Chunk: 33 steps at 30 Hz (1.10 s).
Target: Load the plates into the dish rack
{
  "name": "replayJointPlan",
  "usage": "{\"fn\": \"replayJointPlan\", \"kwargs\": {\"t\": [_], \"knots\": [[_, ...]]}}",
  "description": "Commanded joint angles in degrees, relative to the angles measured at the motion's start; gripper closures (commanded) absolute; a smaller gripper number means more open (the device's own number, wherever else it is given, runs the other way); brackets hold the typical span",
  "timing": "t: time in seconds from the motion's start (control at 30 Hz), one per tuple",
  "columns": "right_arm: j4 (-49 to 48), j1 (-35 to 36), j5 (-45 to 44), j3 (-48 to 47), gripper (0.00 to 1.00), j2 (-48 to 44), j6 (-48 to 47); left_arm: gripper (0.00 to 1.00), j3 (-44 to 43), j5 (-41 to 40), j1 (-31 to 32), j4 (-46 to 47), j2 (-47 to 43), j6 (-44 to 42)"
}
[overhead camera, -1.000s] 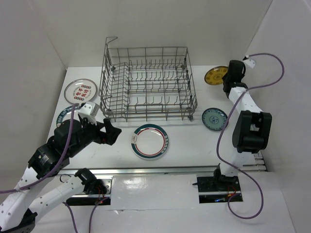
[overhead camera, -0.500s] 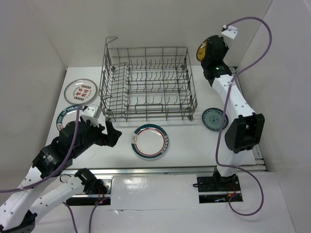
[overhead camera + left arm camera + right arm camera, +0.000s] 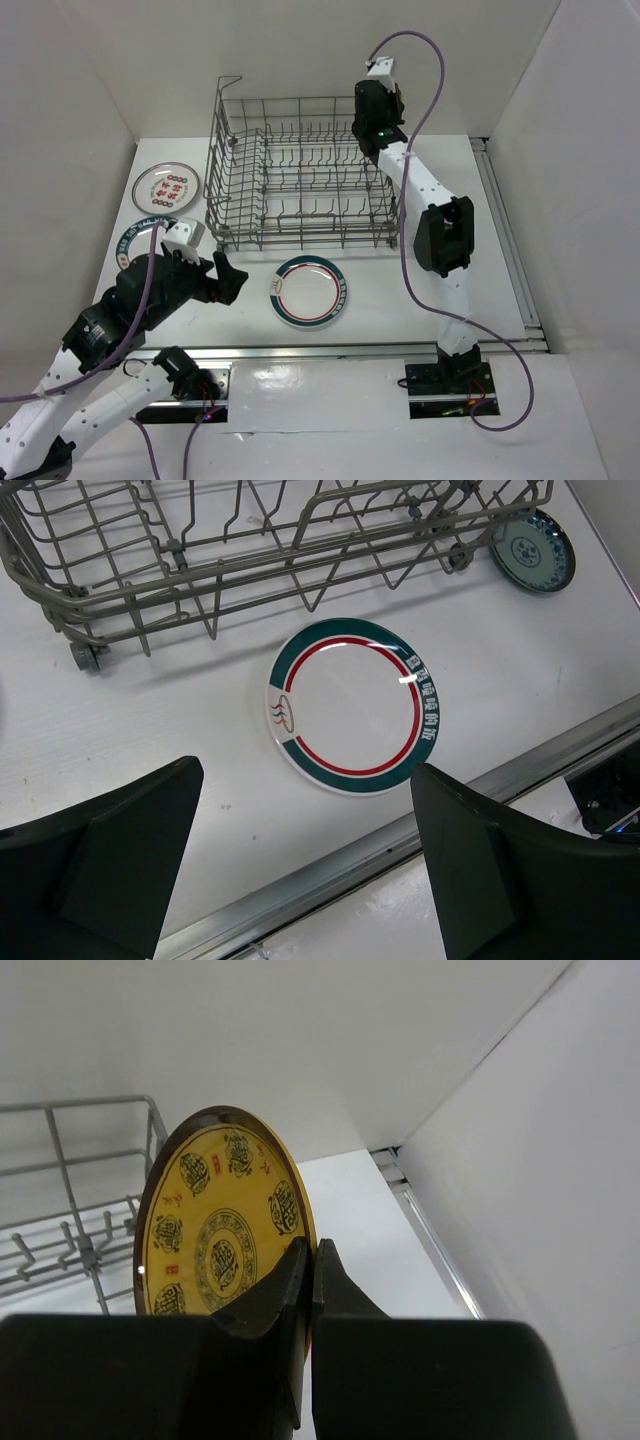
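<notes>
The grey wire dish rack stands at the back middle of the table; it also shows in the left wrist view and the right wrist view. My right gripper hovers above its far right corner, shut on the rim of the small yellow-brown plate, held on edge. A white plate with a green rim and red ring lies flat in front of the rack. My left gripper is open and empty just left of it. The small teal plate lies right of the rack.
A white plate with red marks lies left of the rack. Another green-rimmed plate lies below it, partly under my left arm. A metal rail runs along the near edge. White walls enclose the table.
My right gripper has lifted the yellow-brown plate off the table at the far right and swung it left to above the rack's far right corner. My left gripper has barely shifted.
</notes>
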State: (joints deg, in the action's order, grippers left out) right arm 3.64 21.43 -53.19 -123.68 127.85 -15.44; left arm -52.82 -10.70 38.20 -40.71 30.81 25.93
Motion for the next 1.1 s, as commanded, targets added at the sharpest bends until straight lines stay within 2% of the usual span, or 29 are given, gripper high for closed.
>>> {"fn": "replayJointPlan", "kwargs": {"t": [0.0, 0.43, 0.63, 0.7, 0.83, 1.07], "knots": [[-1.45, -0.07, -2.19, -2.45, 1.00, -1.11, -2.58, 0.01, 0.17, -0.55, 0.21, 2.21, 0.04, 0.96], [-2.58, 0.98, -1.65, -5.87, 1.00, 2.67, -2.58, 0.01, 0.17, -0.02, 0.21, 2.21, -0.49, 0.96], [-6.54, 2.56, -1.04, -3.15, 1.00, 3.37, -4.16, 0.01, 0.70, -0.02, 0.21, 2.74, -0.49, 0.96], [-5.76, 2.56, -0.52, -5.43, 1.00, 4.15, -4.16, 0.01, 0.70, -0.02, 0.21, 2.74, -0.49, 0.96], [-8.20, 2.56, -0.51, -4.74, 1.00, 4.95, -8.54, 0.01, 0.70, 0.50, 0.21, 2.74, -1.62, 0.96], [-10.14, 2.48, 0.10, -5.17, 1.00, 6.70, -10.30, 0.01, 0.70, 0.50, 0.21, 2.74, -2.24, 0.96]]}}
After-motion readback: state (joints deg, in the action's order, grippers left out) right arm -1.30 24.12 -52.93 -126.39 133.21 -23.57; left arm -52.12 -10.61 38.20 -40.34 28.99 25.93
